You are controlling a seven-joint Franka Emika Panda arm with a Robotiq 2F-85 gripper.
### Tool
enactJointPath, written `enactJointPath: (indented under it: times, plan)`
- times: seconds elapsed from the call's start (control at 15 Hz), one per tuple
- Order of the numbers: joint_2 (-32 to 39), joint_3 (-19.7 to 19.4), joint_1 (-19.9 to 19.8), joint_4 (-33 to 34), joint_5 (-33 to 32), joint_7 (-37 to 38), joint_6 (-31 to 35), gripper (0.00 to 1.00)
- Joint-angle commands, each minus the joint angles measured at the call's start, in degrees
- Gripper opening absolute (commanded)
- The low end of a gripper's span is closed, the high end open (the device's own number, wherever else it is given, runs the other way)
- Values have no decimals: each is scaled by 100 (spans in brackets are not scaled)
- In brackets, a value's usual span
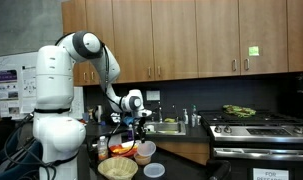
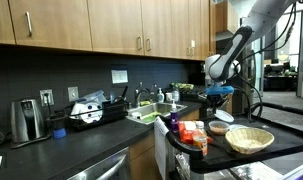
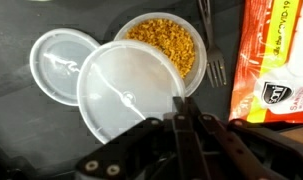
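Note:
In the wrist view my gripper (image 3: 181, 102) is shut, its two fingers pressed together on the near rim of a clear round plastic lid (image 3: 126, 90). The lid hangs tilted and partly covers a round tub of yellow-orange food (image 3: 169, 42). A second clear lid (image 3: 59, 62) lies flat to the left on the dark counter. In both exterior views the gripper (image 1: 132, 119) (image 2: 219, 96) hangs a little above the counter's things.
A fork (image 3: 213, 50) lies right of the tub, beside an orange-red packet (image 3: 276, 60) (image 2: 194, 137). A woven basket (image 1: 118, 167) (image 2: 248, 139) sits at the counter's front. A sink (image 2: 151, 113), a kettle (image 2: 28, 120) and a stove (image 1: 256, 127) stand around.

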Motion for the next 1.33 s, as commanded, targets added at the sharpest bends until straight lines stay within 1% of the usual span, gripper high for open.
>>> enactJointPath:
  times: [0.0, 0.27, 0.6, 1.07, 1.27]
  plan:
    - [545, -2, 181, 460, 306, -344, -292, 1]
    - [1046, -38, 348, 861, 534, -598, -509, 1]
    - [1461, -88, 500, 1292, 713, -789, -873, 1]
    - [1503, -216, 680, 1482, 586, -596, -1676, 1]
    - [1482, -247, 686, 1462, 584, -616, -1784, 1]
